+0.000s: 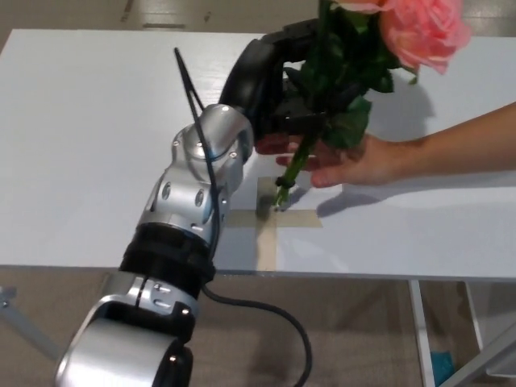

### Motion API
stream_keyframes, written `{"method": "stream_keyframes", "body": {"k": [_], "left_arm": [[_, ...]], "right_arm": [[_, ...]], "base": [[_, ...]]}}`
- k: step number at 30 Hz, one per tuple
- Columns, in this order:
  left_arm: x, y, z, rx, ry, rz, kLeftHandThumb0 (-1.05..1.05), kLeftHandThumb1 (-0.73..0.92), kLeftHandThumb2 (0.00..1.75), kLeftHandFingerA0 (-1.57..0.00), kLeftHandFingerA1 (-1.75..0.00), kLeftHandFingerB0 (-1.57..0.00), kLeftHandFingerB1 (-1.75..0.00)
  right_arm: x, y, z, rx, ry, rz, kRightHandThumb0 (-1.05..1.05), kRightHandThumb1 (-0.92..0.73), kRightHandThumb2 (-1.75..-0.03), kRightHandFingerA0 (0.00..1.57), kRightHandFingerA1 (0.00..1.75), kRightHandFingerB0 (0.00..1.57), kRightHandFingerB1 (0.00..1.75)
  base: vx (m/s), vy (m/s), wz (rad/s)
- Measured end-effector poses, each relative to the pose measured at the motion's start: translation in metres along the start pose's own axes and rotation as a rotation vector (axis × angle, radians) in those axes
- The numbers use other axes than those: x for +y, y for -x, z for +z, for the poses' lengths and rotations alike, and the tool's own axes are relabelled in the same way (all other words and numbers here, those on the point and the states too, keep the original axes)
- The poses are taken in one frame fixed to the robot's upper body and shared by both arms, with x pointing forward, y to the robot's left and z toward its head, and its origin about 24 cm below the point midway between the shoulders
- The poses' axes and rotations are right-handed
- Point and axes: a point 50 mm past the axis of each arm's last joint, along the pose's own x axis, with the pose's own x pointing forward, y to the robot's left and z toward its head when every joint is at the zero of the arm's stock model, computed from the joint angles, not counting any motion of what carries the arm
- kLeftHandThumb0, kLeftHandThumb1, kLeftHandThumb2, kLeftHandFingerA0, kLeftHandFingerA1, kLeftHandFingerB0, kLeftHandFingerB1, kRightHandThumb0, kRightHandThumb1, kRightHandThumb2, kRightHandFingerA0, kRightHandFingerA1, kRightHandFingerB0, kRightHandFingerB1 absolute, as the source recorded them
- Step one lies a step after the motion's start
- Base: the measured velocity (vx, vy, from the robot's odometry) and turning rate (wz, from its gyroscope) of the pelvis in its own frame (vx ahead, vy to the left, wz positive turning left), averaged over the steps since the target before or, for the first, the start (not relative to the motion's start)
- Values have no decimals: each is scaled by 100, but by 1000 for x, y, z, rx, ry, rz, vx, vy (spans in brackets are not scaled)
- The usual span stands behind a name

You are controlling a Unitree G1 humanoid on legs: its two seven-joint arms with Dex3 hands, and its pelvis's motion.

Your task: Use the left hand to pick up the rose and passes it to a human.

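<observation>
While the left hand (278, 76) grips the rose (355, 76), its black fingers are wrapped around the green stem among the leaves, so the flower is held up off the white table (89, 137). Its pink bloom sits at the top right of the view, partly cut by the upper edge, and the stem slants down to the left, with its cut end hanging just above the tape cross (270, 218) stuck on the table near the front edge. A person's hand (355, 161) reaches in from the right, palm turned up, lying directly under the leaves and beside the stem; its fingertips come close to the robot's fingers, but whether it touches the stem cannot be told. The person's bare forearm runs off the right edge of the view. A silver and black arm rises from the lower left, crossing the front edge of the table, with a black cable (250, 310) looping below it. Beneath the table, a brown floor and a white table leg show. The right hand does not appear.
</observation>
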Motion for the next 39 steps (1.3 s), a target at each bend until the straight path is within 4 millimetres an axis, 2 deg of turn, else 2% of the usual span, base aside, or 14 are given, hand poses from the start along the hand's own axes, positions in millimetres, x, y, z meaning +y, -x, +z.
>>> {"method": "stream_keyframes", "body": {"k": [9, 18, 26, 27, 28, 31, 32, 33, 34, 36, 38, 39], "left_arm": [[-19, -7, 4, -6, 9, -18, -16, 81, 72, -93, -143, -75, -114], [-20, -7, 4, -6, 16, -17, -16, 81, 74, -92, -145, -76, -115], [-21, -7, 2, -3, 10, -22, -15, 81, 72, -93, -139, -75, -110], [-21, -7, 2, -4, 9, -23, -15, 82, 71, -93, -134, -77, -104], [-21, -7, 3, -5, 8, -24, -17, 85, 65, -94, -118, -82, -82], [-22, -7, 3, -12, -3, -27, -17, 85, 65, -94, -118, -82, -82], [-22, -7, 3, -13, -5, -28, -45, 65, 60, 0, -2, 0, -22], [-22, -7, 4, -15, -8, -29, -45, 65, 60, 0, -2, 0, -22], [-21, -7, 3, -12, -19, -34, -66, 41, 71, 0, 0, 0, -9], [-20, -7, 3, -6, -39, -48, -74, 44, 77, 0, 0, 0, -10], [-18, -6, 2, 3, -66, -54, -74, 44, 77, 0, 0, 0, -10], [-17, -6, 2, 8, -75, -56, -86, 46, 61, 0, 0, 0, -1]], "right_arm": [[2, -1, 4, -9, 3, 6, -55, -80, -64, 62, 54, 47, 37], [3, -1, 7, -16, 1, 7, -55, -79, -64, 64, 54, 48, 37], [3, -1, 8, -16, -7, 6, -55, -80, -64, 64, 55, 48, 37], [3, -1, 8, -16, -7, 6, -55, -80, -64, 64, 56, 48, 37], [3, -1, 8, -16, -6, 6, -55, -80, -64, 64, 56, 48, 37], [3, -1, 8, -15, -7, 6, -55, -80, -64, 64, 56, 48, 37], [3, -1, 8, -15, -7, 6, -55, -80, -64, 64, 56, 48, 37], [3, -1, 8, -15, -7, 6, -55, -80, -64, 64, 56, 48, 37], [3, -1, 8, -14, -7, 6, -55, -80, -64, 65, 56, 49, 37], [3, -1, 8, -16, -6, 6, -55, -80, -64, 65, 57, 48, 37], [3, -1, 8, -15, -4, 6, -55, -80, -64, 65, 57, 48, 37], [3, -1, 8, -15, -4, 7, -55, -80, -64, 64, 56, 48, 37]], "base": [[0, 0, 0], [0, 0, 0], [0, 0, 0], [0, 0, 0], [0, 0, 0], [0, 0, 0], [0, 0, 0], [0, 0, 0], [0, 0, 0], [0, 0, 0], [0, 0, 0], [0, 0, 0]]}}
